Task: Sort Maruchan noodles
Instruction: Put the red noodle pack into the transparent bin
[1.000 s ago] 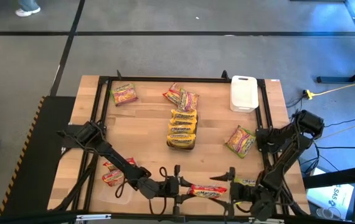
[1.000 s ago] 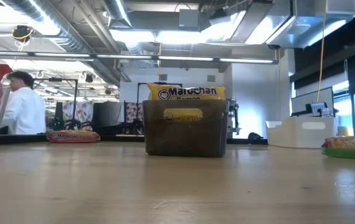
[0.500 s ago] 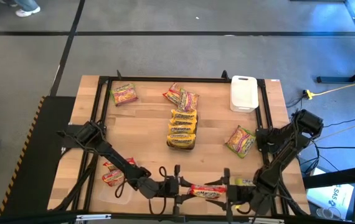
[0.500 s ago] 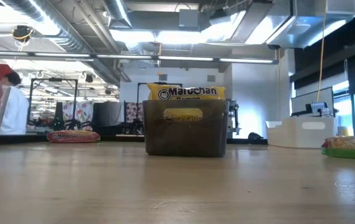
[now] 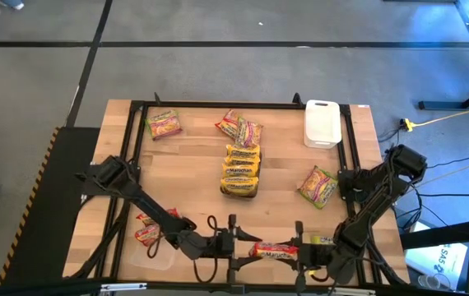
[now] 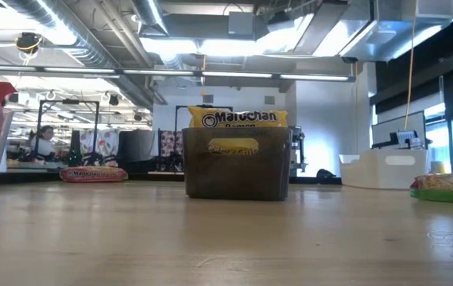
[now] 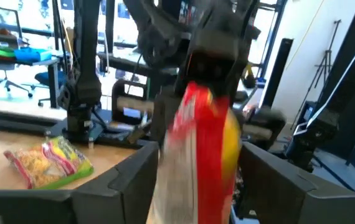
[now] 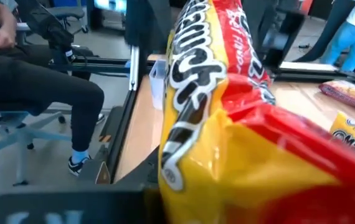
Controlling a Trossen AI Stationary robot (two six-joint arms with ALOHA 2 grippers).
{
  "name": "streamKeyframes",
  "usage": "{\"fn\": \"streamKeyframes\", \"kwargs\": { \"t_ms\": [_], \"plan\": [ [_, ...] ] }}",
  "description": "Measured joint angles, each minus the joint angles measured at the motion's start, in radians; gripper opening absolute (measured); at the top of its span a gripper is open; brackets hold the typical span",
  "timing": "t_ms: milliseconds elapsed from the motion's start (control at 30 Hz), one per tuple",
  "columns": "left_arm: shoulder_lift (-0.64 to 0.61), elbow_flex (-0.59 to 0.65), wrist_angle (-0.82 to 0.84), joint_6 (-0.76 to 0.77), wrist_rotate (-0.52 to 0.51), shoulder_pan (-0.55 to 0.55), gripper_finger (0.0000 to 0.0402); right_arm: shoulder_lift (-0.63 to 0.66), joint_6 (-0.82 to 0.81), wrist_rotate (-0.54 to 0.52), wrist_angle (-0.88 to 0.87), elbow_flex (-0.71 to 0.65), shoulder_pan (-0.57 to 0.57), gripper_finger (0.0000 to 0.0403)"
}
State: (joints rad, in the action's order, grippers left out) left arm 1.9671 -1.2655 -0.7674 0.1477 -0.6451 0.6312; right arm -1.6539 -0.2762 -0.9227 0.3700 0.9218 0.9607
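Right tool (image 5: 300, 249) closed on one end of a red noodle packet (image 5: 274, 250); left tool (image 5: 233, 244), fingers spread apart, at the packet's opposite end; both above the near bench (image 5: 193, 177) edge.

The table (image 5: 193, 177) is showing a pale wood top with a fine grain and a smooth, slightly satin finish. A frame (image 5: 218, 104) of matt black metal is running around it. The red packet (image 5: 272, 250) is looking like thin crinkly plastic film, very glossy, with creases that are catching the light. The yellow packets (image 5: 241, 168) are shining the same way. They are sitting in a dark tray (image 6: 237, 165) of smoky, half-transparent plastic. The white tray (image 5: 322, 122) is appearing as smooth opaque plastic, rather matt. Both arms are looking like matt black plastic or painted metal.
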Motion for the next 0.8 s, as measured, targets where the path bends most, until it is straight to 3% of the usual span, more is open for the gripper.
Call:
{"fn": "streamKeyframes", "kwargs": {
  "t_ms": [300, 433, 533, 700, 800],
  "plan": [
    [-0.053, 0.000, -0.013, 0.034, 0.007, -0.011, 0.0223, 0.000, -0.102, 0.036, -0.111, 0.000, 0.000, 0.0095],
    [-0.069, -0.028, 0.036, 0.002, 0.135, -0.034, 0.0223, 0.000, -0.143, 0.041, -0.145, 0.000, -0.001, 0.0092],
    [-0.085, -0.151, 0.318, 0.011, 0.176, -0.054, 0.0223, 0.000, -0.161, 0.064, -0.144, 0.000, -0.007, 0.0098],
    [-0.025, -0.500, 0.953, 0.116, 0.206, -0.100, 0.0223, 0.000, -0.173, 0.082, -0.154, 0.000, -0.014, 0.0095],
    [0.021, -0.673, 1.186, 0.198, 0.297, -0.134, 0.0222, 0.000, -0.190, 0.085, -0.164, 0.000, -0.015, 0.0093]
  ]
}}
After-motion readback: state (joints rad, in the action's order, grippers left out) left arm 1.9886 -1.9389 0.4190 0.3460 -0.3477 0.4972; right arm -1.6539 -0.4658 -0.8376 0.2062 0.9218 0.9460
